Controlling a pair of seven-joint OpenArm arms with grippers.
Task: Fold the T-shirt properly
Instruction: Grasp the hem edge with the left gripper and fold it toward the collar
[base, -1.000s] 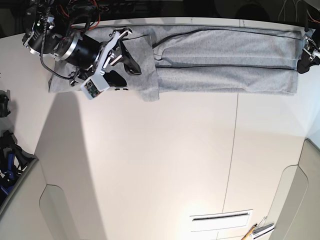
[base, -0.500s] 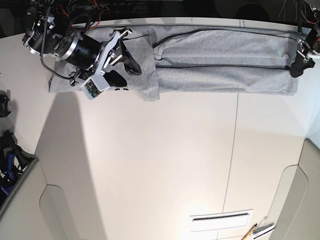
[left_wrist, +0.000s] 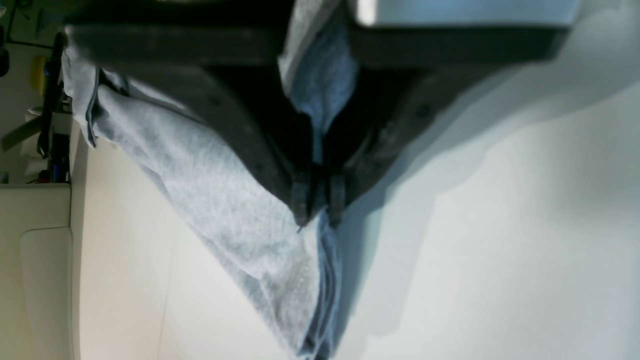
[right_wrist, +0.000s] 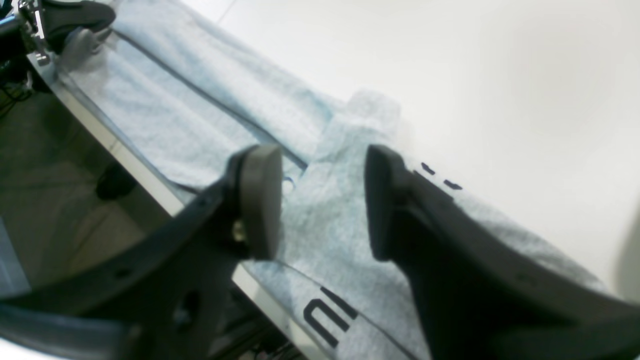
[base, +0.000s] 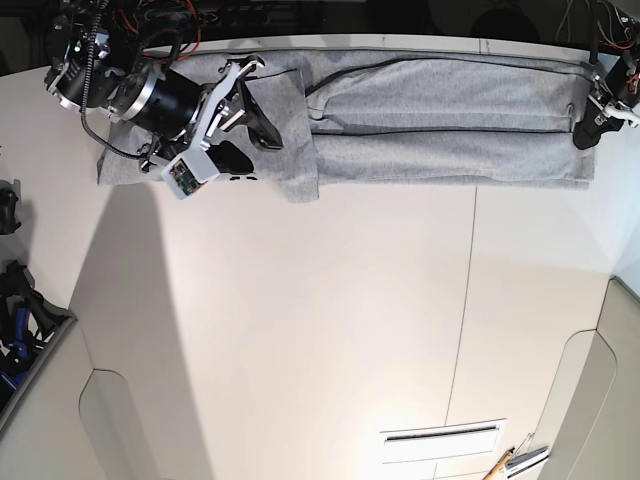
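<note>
Where the T-shirt (base: 440, 120) lies stretched in a long folded band along the far edge of the white bench (base: 330, 330), the left tool (left_wrist: 318, 200) stands at the band's end, its jaws closed on a pinch of grey cloth. The right tool (right_wrist: 320, 200) hovers above the opposite end, jaws apart and holding nothing. Black block lettering (right_wrist: 330, 315) shows on the fabric beneath it, too partial to read.

A broad white bench (base: 330, 330) fills the base view, a thin seam (base: 462, 300) running from 12 toward 6 o'clock, bright glare (base: 400, 420) near 5 o'clock, darkness beyond its far edge.
</note>
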